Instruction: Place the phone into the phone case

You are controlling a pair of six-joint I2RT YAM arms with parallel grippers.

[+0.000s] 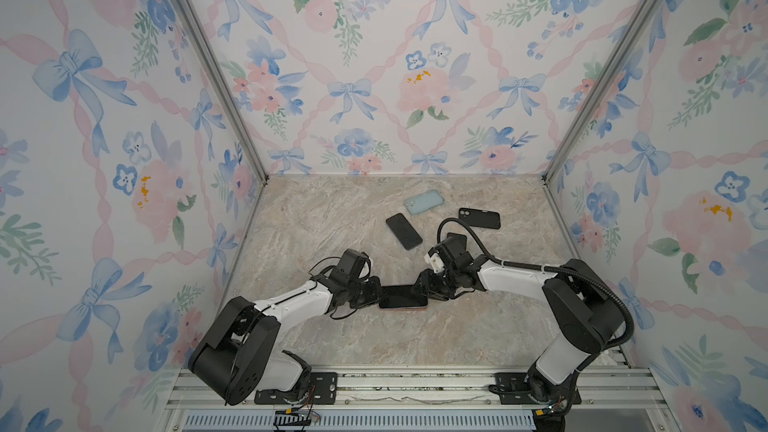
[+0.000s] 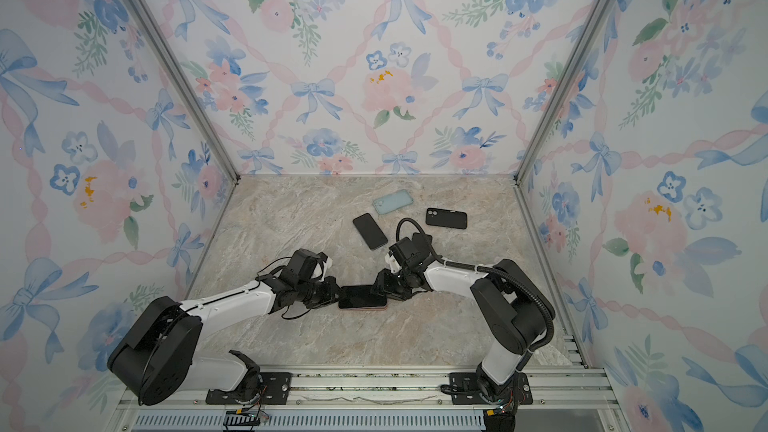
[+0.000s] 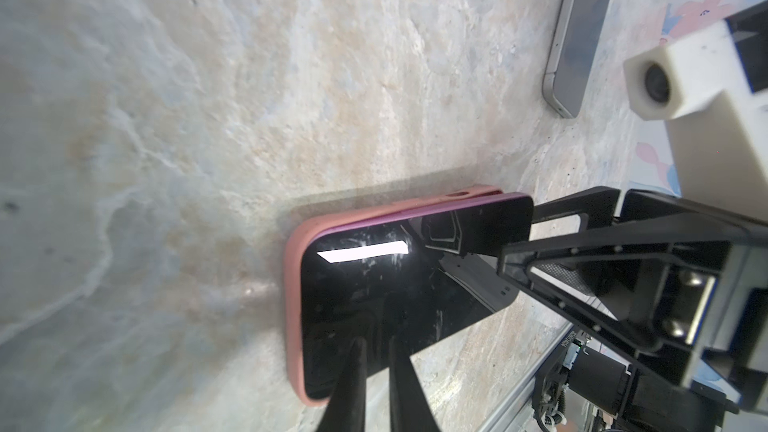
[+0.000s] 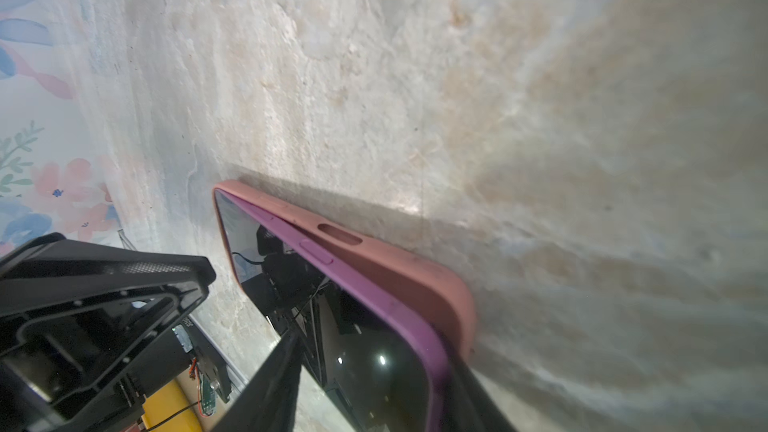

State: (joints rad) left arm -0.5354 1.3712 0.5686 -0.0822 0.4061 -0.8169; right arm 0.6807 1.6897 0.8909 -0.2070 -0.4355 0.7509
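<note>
Walls: floral paper (image 1: pixel 374 76) with blue bows and pink ribbons closed in three sides. Both top views took it all in, while the wrist views caught only slivers.
Table: a marbled slab (image 1: pixel 324 222), beige and matte, filled most of each wrist view.
Rail: an aluminium rail (image 1: pixel 415 384) along the near edge carried both arm bases and showed clearly only from above.
Arms: the left arm (image 1: pixel 291 301) and right arm (image 1: pixel 515 276) reached inward and met over the near middle of the table.
Phone: the phone (image 1: pixel 401 297) lay screen up between the two grippers, on top of the pink case (image 3: pixel 293 284). From above it looked flat. The right wrist view showed its purple edge riding above the case wall, the gap widening toward that arm's end. The left wrist view showed the opposite end tucked inside the rim.
Case from above: only a thin pink line along the phone's near edge.
Spares: a black phone (image 1: pixel 404 231), a pale blue case (image 1: pixel 424 201) and a black case (image 1: pixel 479 218) lay farther back, well apart from the work. The left wrist view caught only the black phone.
Left gripper: the left gripper (image 3: pixel 376 338) had its fingers almost together over the seated end. I couldn't tell whether they were touching the glass.
Right gripper: the right gripper (image 3: pixel 519 238) had its fingers apart astride the raised end, clamped on nothing.
</note>
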